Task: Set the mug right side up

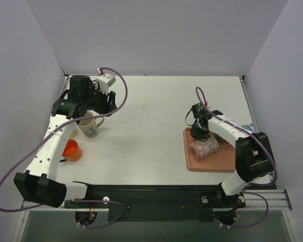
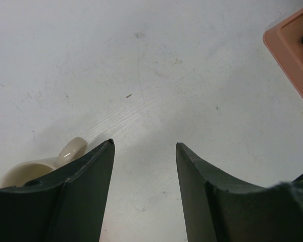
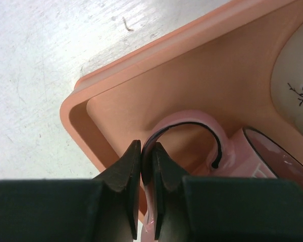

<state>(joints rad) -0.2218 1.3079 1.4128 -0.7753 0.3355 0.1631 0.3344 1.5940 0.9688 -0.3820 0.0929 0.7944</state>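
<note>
Pinching the mug (image 1: 203,148) by its handle (image 3: 187,117), our right claw (image 3: 146,146) should lift clear of the tray (image 3: 166,85) before rotating; left claw (image 2: 144,143) wide.

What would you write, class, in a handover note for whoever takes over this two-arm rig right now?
Right gripper: shut on the handle of the pink patterned ceramic mug, which lies on its side on the salmon plastic tray.
Left gripper: open, holding nothing, by the cream ceramic mug.
Done: handle gripped.
Left: tip the pink mug upright, then release.
</note>
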